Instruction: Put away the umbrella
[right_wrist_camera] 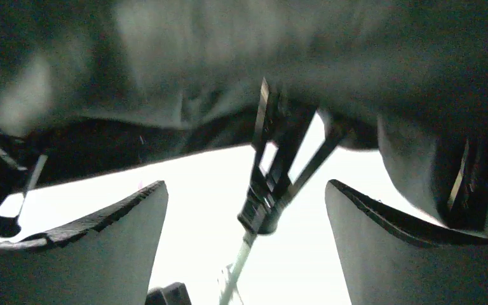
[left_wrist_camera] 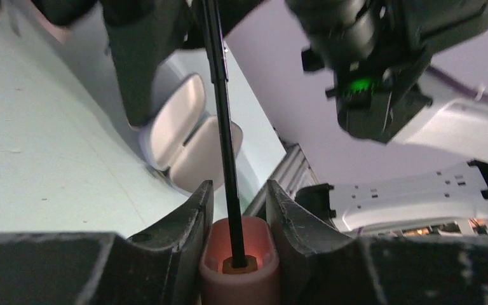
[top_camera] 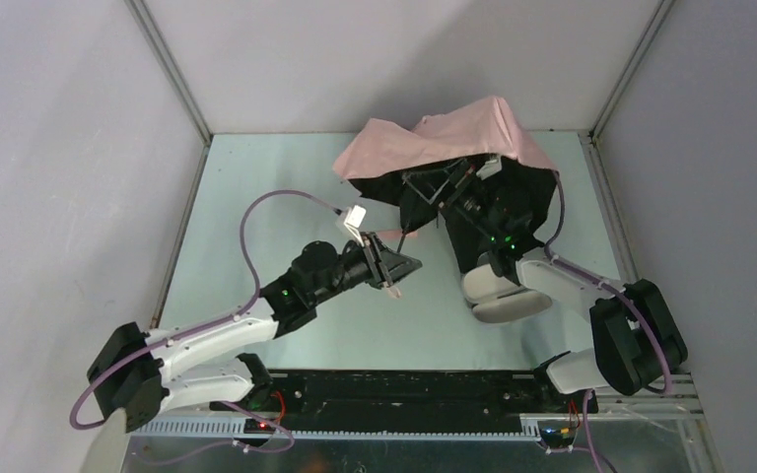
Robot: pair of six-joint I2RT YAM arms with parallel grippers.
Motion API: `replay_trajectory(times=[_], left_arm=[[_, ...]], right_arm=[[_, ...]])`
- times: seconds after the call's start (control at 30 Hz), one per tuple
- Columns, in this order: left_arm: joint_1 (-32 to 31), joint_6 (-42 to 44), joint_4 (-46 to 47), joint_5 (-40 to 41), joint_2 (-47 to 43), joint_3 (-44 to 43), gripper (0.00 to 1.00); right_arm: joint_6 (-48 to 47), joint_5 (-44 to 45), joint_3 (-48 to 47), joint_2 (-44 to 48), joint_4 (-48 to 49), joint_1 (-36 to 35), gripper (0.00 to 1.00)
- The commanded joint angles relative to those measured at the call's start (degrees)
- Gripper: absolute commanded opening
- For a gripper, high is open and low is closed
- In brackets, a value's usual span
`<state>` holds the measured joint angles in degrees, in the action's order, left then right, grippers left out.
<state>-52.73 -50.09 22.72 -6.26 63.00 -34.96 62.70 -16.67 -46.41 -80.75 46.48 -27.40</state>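
Mint-green table (top_camera: pixel 256 197) fills the floor of a grey-walled booth, with two robot arms reaching in from its near edge. We find the umbrella (top_camera: pixel 453 138) toward the far right corner. Its salmon-pink canopy is half spread and slumped, its dark underside faces us, and it drapes over the right arm's wrist. A pale grey hard case (top_camera: pixel 501 301) lies on the table just under that arm, right of centre and well clear of the near edge.

The left gripper (left_wrist_camera: pixel 238 197) hangs near the middle of the table. Its two fingers are pressed against the sides of the small pink handle (left_wrist_camera: pixel 238 260). The thin dark shaft (left_wrist_camera: pixel 223 127) runs straight out from the handle toward the canopy. The right gripper (right_wrist_camera: pixel 246 187) is tucked under the fabric with its fingers spread wide and touching nothing. The black runner (right_wrist_camera: pixel 264 210) and its struts sit between them.

We judge the step in hand to be collapsing the canopy. To do it well, the left grip should hold the handle firmly. The right fingers should close squarely on the runner, not on the struts or loose cloth. The pull should then go in line with the shaft toward the handle. A sideways tug could bend the thin shaft or twist the handle out of the left hold.
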Motion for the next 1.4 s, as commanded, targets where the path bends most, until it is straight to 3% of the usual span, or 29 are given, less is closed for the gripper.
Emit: replay_trajectory(times=[0.0,0.3,0.77,0.93,1.13,1.2,1.23,1.27,1.3,1.37], left_arm=[[3.61,2.90,2.33,2.63,-3.77,0.53,0.00],[9.90,2.80,1.15,2.60,-5.21,3.66,0.00],[12.13,-3.79,10.94,3.80,7.43,8.51,0.00],[12.10,-4.23,13.28,3.90,10.63,9.48,0.00],[9.07,-3.41,11.51,6.90,10.13,11.87,0.00],[6.89,-2.47,8.06,7.93,9.91,11.24,0.10],[5.94,-1.99,5.67,7.14,9.63,10.57,0.28],[5.73,-1.75,4.57,6.92,9.26,10.37,0.37],[5.58,-1.30,2.10,5.53,7.75,10.38,0.56],[5.92,0.32,-2.97,5.96,3.71,10.21,0.75]], right_arm=[[-1.01,-3.41,6.47,-0.56,0.07,-0.79,0.98],[-7.69,-6.22,9.41,3.54,-11.78,-7.39,0.99],[-7.78,-11.69,13.00,14.67,-33.98,-13.61,0.99],[-8.43,-13.48,11.45,21.97,-42.81,-12.20,0.99],[-20.98,-7.12,2.03,30.64,-61.10,-0.11,0.99],[-24.69,-5.66,-2.08,30.12,-65.59,5.43,1.00],[-25.89,-4.28,-4.89,29.64,-68.15,8.61,0.99],[-27.79,-3.43,-6.09,28.31,-69.27,11.36,1.00],[-28.54,-1.85,-8.04,27.55,-70.57,12.48,0.99],[-30.10,0.30,-10.07,25.18,-70.55,14.72,0.99]])
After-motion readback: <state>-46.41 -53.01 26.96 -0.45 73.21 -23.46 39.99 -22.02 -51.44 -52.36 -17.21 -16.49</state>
